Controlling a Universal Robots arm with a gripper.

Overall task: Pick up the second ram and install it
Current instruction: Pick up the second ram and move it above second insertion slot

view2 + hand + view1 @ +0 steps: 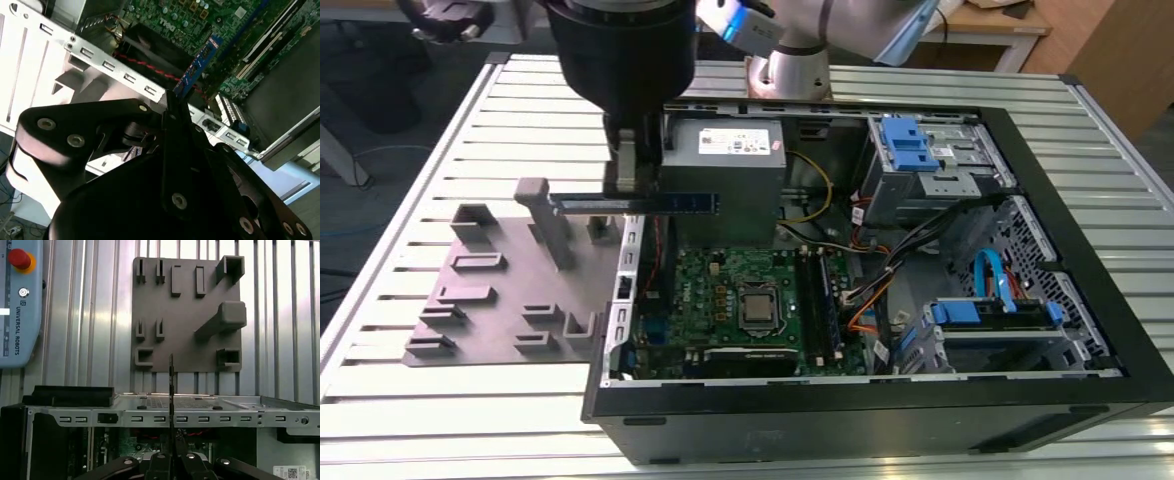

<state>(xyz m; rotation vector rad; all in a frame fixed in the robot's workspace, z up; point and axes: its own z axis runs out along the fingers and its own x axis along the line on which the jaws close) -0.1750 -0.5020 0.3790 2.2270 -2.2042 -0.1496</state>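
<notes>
The second ram (670, 202) is a slim strip held level in the air, above the side wall of the open computer case (1067, 250) on the exterior view's left. My gripper (628, 192) comes down from above and is shut on it near its middle. In the second wrist view the ram (200, 65) sticks out past the fingertips (169, 106) toward the green motherboard (200, 15). In the first wrist view the ram (171, 390) appears edge-on as a thin dark line rising from the gripper (171, 456). The motherboard (720, 285) lies flat inside the case, below the ram and to its right in the exterior view.
A grey fixture plate (494, 290) with raised holders lies on the slatted table, to the exterior view's left of the case. Inside the case are a power supply (720, 160), drive cages with blue latches (907, 140) and loose cables (881, 260). A teach pendant (20, 300) lies beside the plate.
</notes>
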